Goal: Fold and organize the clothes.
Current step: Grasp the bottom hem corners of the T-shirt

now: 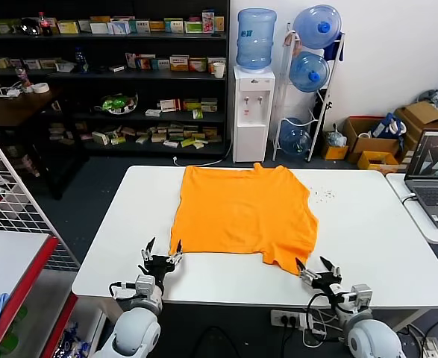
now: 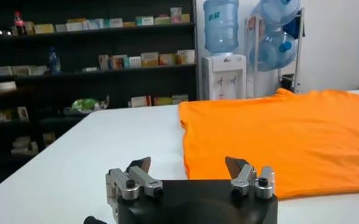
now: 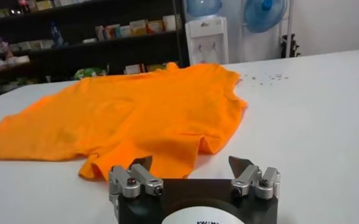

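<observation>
On the white table [image 1: 375, 224], the orange T-shirt [image 1: 241, 209] is spread flat, unfolded. Left gripper [image 1: 161, 258] is poised just short of the near-left hem corner, right gripper [image 1: 317, 267] near the near-right sleeve; fingers of both are apart, nothing held. Step judged: pre-grasp. Next: both near corners must be pinched for the first fold.

Two pale grey, rounded forearms end in small metal hands. The left gripper [image 1: 161, 257] has dark, pointed fingers [image 2: 141, 165] mounted on silver blocks, each block fastened with a black socket screw, all seated on a glossy black housing. A black cable loops beside its wrist. The right gripper [image 1: 316, 267] is built the same: black tapered fingers [image 3: 142, 162], silver clamps, black screws, and a white disc with small dark lettering on the housing.
</observation>
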